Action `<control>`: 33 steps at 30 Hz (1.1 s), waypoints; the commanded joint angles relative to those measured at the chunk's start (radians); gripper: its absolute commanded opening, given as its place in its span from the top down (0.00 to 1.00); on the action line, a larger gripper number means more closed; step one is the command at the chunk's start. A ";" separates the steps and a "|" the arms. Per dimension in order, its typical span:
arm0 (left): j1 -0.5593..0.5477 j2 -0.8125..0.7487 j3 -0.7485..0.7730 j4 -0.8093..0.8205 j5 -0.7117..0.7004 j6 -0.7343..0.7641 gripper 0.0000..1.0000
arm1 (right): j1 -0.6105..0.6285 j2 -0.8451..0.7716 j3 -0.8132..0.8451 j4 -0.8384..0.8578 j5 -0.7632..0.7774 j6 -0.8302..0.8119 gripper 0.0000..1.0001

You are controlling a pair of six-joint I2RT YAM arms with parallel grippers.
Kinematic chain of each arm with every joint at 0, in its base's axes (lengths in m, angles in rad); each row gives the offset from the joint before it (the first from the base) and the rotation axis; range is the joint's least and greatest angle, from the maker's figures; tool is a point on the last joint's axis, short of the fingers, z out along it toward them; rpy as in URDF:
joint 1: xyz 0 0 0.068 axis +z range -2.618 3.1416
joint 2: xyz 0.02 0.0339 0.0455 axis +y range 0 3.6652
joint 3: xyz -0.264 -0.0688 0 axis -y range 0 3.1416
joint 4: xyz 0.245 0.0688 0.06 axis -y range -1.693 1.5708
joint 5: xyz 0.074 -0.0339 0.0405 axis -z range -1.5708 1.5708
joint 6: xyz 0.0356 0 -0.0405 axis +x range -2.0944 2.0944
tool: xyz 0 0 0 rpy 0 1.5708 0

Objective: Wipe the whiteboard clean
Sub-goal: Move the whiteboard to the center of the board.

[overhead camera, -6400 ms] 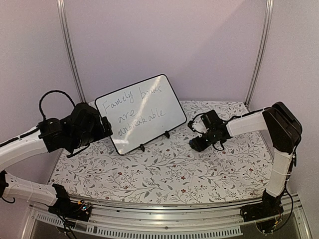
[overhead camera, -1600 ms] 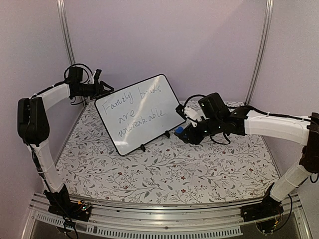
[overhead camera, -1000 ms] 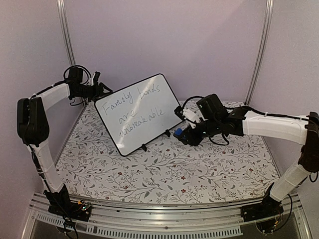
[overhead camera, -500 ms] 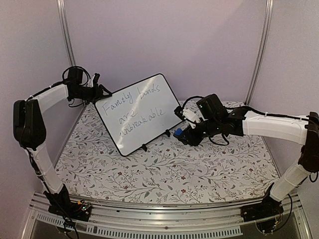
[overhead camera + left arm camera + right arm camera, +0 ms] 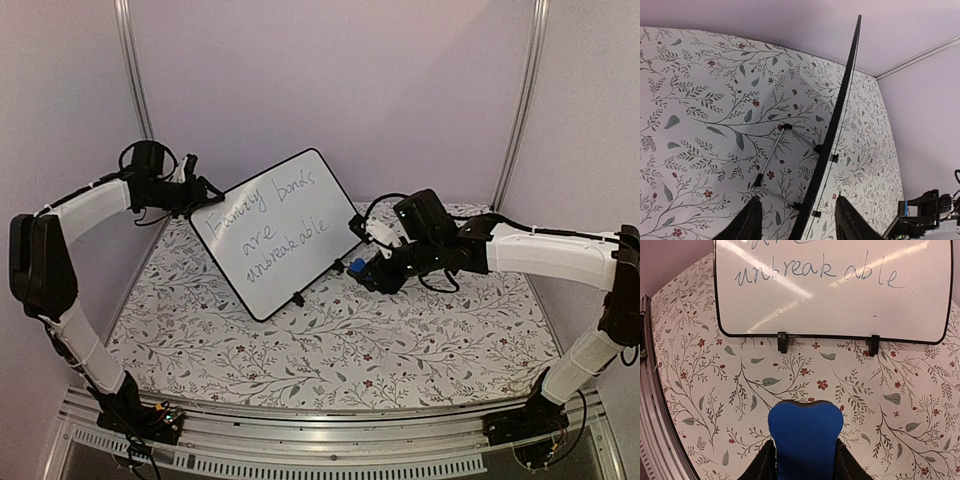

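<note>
The whiteboard (image 5: 275, 232) stands tilted on small black clip feet (image 5: 782, 342), with "Family bonds are unbreakable" written on it in dark ink. My left gripper (image 5: 205, 188) is at its upper left corner. In the left wrist view the board's black rim (image 5: 840, 115) runs edge-on between the two fingers of my left gripper (image 5: 798, 197), with a gap on each side. My right gripper (image 5: 365, 270) hovers just right of the board's lower right corner, shut on a blue eraser (image 5: 805, 435). The board's lower part (image 5: 830, 295) faces that eraser a short way off.
A floral cloth (image 5: 340, 350) covers the table. Lilac walls with metal posts (image 5: 137, 90) close in the back and sides. A metal rail (image 5: 330, 440) runs along the near edge. The board's wire back stand (image 5: 771, 155) rests on the cloth behind it.
The whiteboard has swung, its lower corner sliding forward and to the right. My left arm has moved across and come in against the board's corner. The right gripper has risen and shifted.
</note>
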 commanded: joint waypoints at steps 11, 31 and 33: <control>-0.060 -0.089 -0.036 0.033 -0.103 -0.055 0.42 | 0.014 0.015 0.033 -0.013 0.012 -0.006 0.64; -0.025 0.200 0.355 -0.108 -0.009 0.083 0.37 | 0.021 -0.001 0.019 -0.016 0.024 0.005 0.64; -0.033 0.221 0.374 -0.120 -0.010 0.095 0.37 | 0.021 -0.002 0.021 -0.016 0.026 0.004 0.64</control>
